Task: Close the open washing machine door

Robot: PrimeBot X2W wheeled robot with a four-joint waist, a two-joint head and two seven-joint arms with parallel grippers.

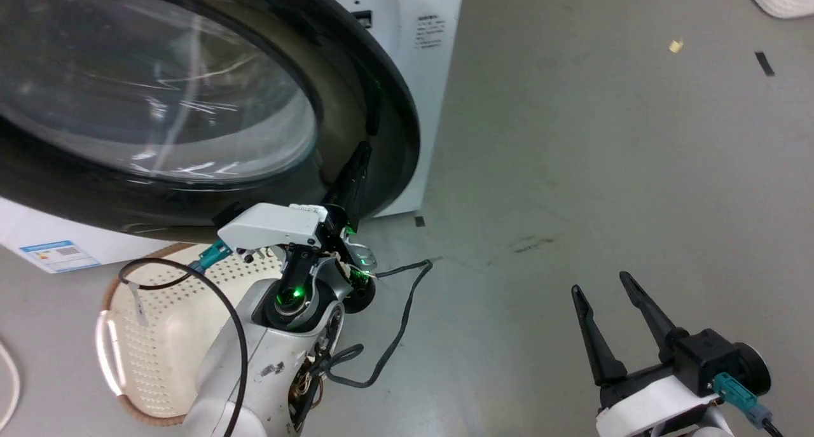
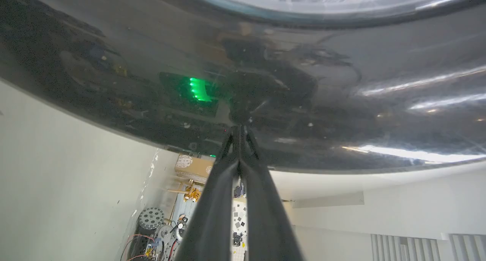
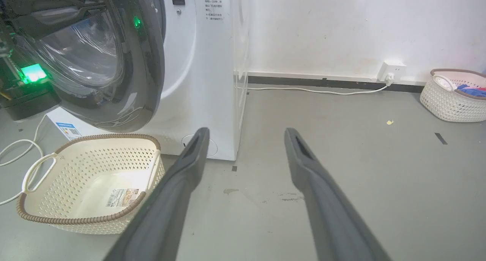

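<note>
Head downward, left wrist close, door (image 1: 394, 138) shared

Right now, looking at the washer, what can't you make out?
- Drum: hidden behind the door in the head and right wrist views.
- Hinge: the door's left side is cut off by the head view's left edge.
- Contact: in the left wrist view the left gripper meets reflections on the glossy rim; touching or just short, cannot tell.
- Print on the machine label: too small in the head view.

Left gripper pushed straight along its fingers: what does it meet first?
The black rim of the washing machine door; the left gripper, jaws shut, points straight at it, tips apparently touching.
</note>
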